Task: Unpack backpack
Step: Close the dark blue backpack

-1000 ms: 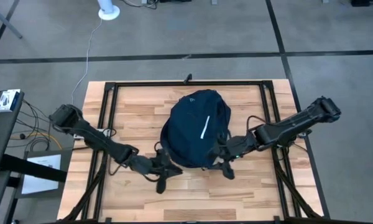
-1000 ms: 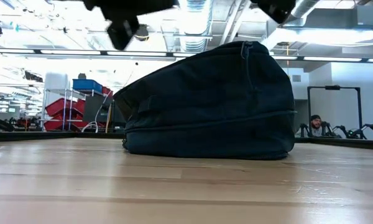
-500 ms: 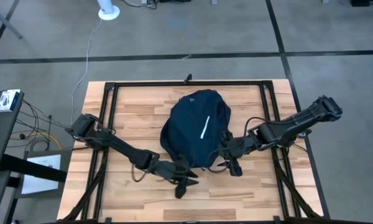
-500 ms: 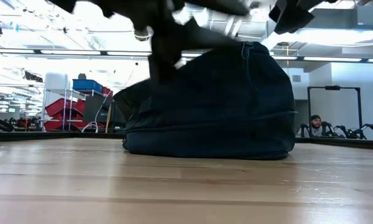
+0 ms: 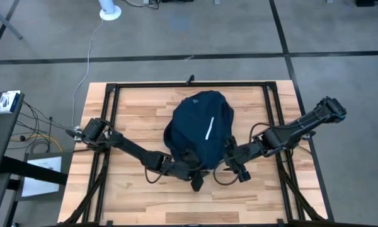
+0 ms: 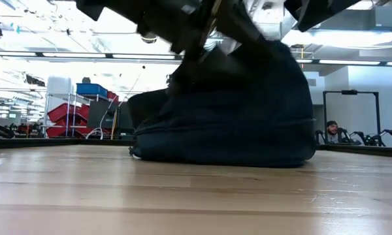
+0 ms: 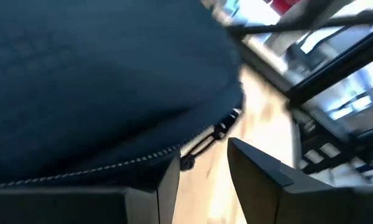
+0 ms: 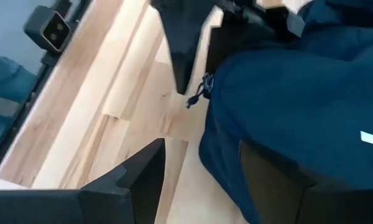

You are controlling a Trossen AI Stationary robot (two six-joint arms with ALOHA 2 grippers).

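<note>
A: Currently listed: backpack (image 5: pixel 200 129), centre of table (image 5: pixel 132 107), zipped. Left gripper (image 5: pixel 198 181) at its 6 o'clock edge, fingers (image 7: pixel 255 171) narrowly parted around the zipper pull (image 7: pixel 219 131), not closed on it.

B: Right gripper (image 5: pixel 240 171) at 4 o'clock, fingers apart, one over fabric. Risk: pull slips free, or bag drags.
</note>
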